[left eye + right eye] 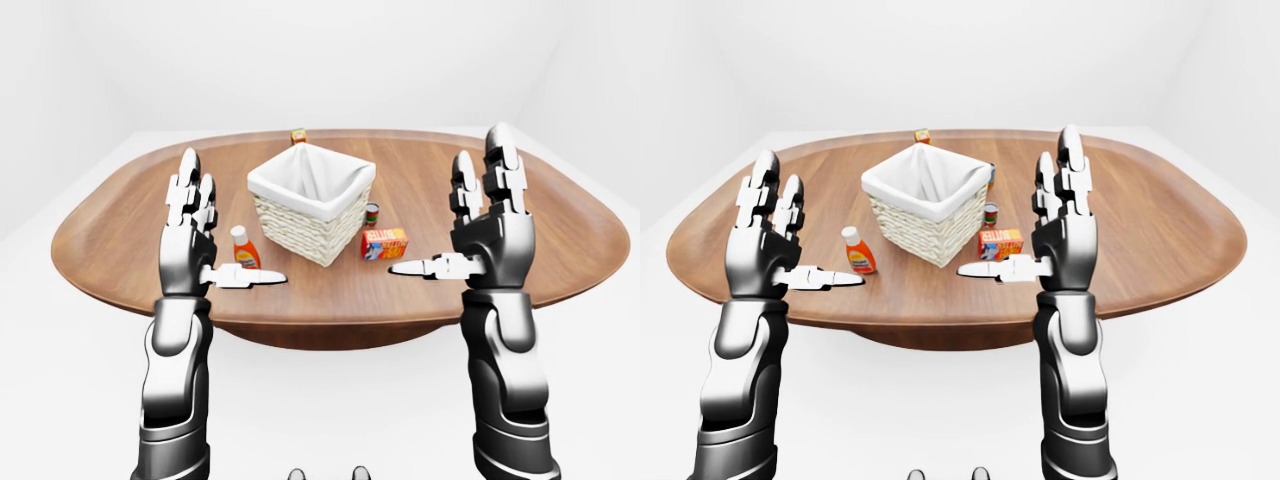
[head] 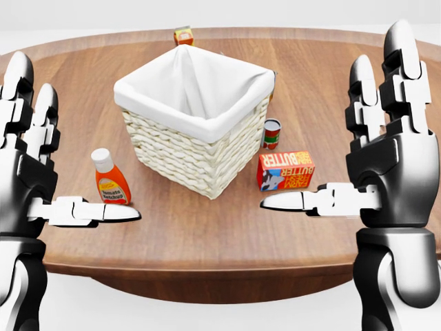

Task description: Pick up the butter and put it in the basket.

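The butter (image 2: 286,170), an orange-red box printed with a cow, lies on the wooden table (image 2: 207,231) just right of the white-lined wicker basket (image 2: 180,155). My right hand (image 2: 342,134) is raised with its fingers (image 2: 400,62) upright and its thumb stretched left below the butter, apart from it. At the head view's left edge my left hand (image 2: 72,148) is held up the same way, thumb pointing right under a ketchup bottle (image 2: 110,179). Both hands are open and hold nothing.
A small red can (image 2: 272,133) stands right behind the butter, beside the basket. A second can is mostly hidden behind the basket's right corner. A small orange box (image 2: 183,34) sits near the table's far rim. The table's near edge curves below my hands.
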You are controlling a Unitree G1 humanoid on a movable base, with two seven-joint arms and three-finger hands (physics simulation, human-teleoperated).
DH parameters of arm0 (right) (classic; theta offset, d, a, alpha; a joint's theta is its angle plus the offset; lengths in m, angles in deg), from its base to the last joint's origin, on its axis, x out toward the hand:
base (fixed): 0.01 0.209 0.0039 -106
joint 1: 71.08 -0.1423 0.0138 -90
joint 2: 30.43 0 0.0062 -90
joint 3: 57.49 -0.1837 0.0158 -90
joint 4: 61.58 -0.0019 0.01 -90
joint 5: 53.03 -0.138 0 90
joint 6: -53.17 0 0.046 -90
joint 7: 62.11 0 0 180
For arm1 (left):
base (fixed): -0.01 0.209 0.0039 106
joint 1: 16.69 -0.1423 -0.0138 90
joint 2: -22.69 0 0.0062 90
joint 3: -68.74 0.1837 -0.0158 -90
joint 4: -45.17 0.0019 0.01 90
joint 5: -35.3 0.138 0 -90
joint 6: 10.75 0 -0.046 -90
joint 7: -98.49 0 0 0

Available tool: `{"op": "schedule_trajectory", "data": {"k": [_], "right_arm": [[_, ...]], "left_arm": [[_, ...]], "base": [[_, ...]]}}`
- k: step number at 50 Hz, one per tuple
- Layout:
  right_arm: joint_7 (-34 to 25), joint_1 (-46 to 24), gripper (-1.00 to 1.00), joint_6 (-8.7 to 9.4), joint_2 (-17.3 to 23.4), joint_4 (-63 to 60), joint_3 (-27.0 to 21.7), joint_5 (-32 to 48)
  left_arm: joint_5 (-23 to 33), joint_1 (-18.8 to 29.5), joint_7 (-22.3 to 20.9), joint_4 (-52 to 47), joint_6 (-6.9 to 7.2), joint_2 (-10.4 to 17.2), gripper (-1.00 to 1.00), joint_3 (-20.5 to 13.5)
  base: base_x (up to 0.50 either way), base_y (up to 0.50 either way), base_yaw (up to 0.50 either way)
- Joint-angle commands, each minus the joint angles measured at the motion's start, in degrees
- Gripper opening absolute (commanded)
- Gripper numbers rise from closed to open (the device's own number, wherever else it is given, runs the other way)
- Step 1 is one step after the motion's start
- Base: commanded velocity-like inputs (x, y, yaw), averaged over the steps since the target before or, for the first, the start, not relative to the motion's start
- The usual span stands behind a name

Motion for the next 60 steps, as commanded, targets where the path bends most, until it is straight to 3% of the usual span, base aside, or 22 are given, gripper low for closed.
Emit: {"op": "schedule_trajectory", "data": {"k": [1,60], "right_arm": [[-0.3,0.3,1.0,0.0,0.2,-1.0,-0.4,-1.2],[0.0,0.8,1.0,0.0,-0.2,-1.2,0.6,-0.5]], "left_arm": [[-0.1,0.0,0.0,-0.6,0.0,-0.2,1.0,0.3],[-0.6,-0.7,0.6,0.4,0.0,-0.6,1.0,0.4]], "base": [[0.34,0.09,0.0],[0.32,0.08,0.0]]}}
